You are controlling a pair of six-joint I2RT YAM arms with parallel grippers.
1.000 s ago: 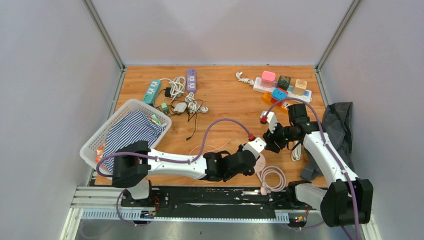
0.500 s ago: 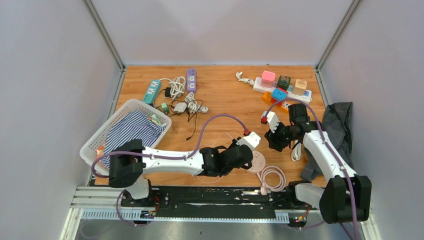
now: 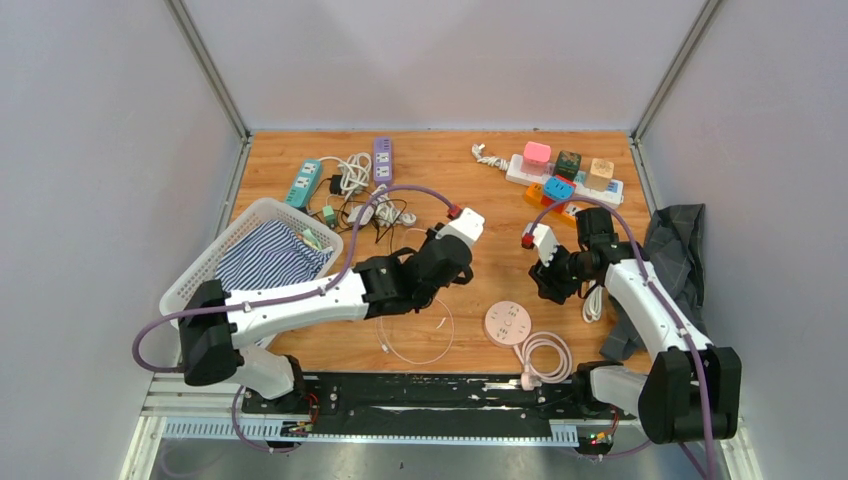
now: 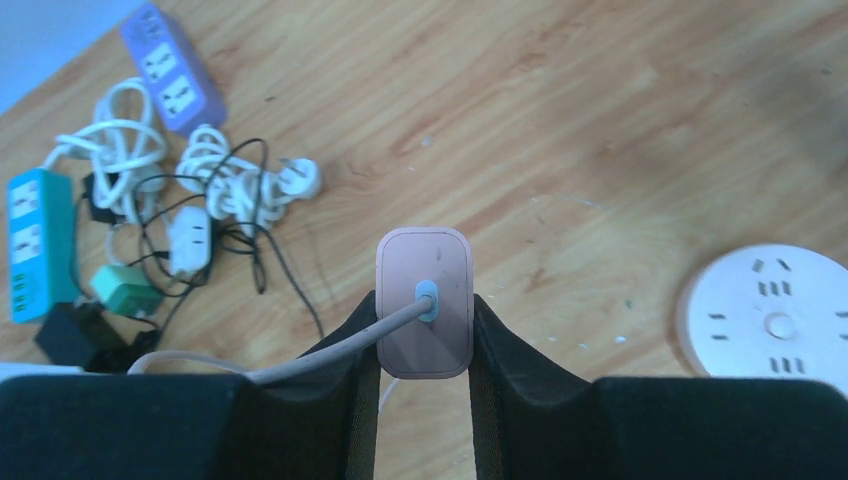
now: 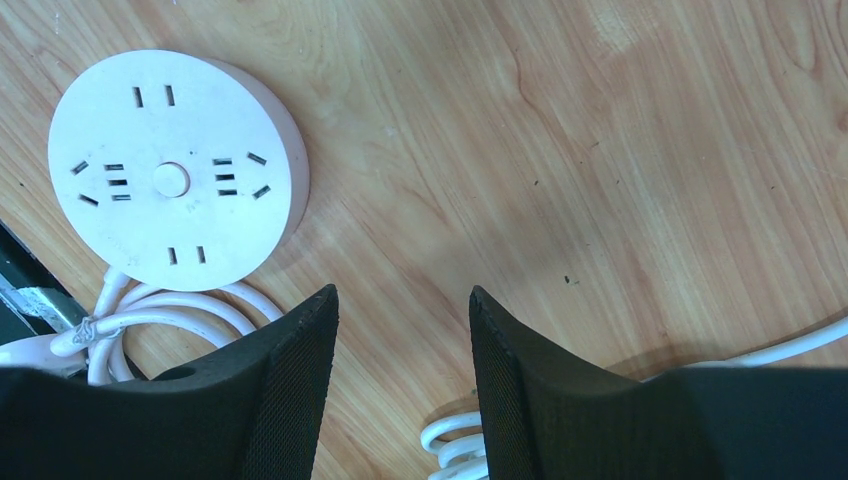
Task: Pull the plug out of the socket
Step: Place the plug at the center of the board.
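A wooden table point(image 3: 440, 205) stands enclosed by plain pale grey walls point(image 3: 440, 60).

Wooden bench point(image 3: 450, 195), strewn with sockets and cords.
A round white socket point(image 3: 507, 324) lies near the front beside its coiled cord point(image 3: 543, 355); basket point(image 3: 235, 232) at left, teal strip point(image 3: 303, 183) and purple strip point(image 3: 382, 158) behind it, dark cloth point(image 3: 672, 250) at right.

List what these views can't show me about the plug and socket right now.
Prongs of the plug: the left wrist view shows only its cable side, gripped in the left claw; in the top view the left arm hides it.
Round socket: cut off by the left wrist view's right edge.
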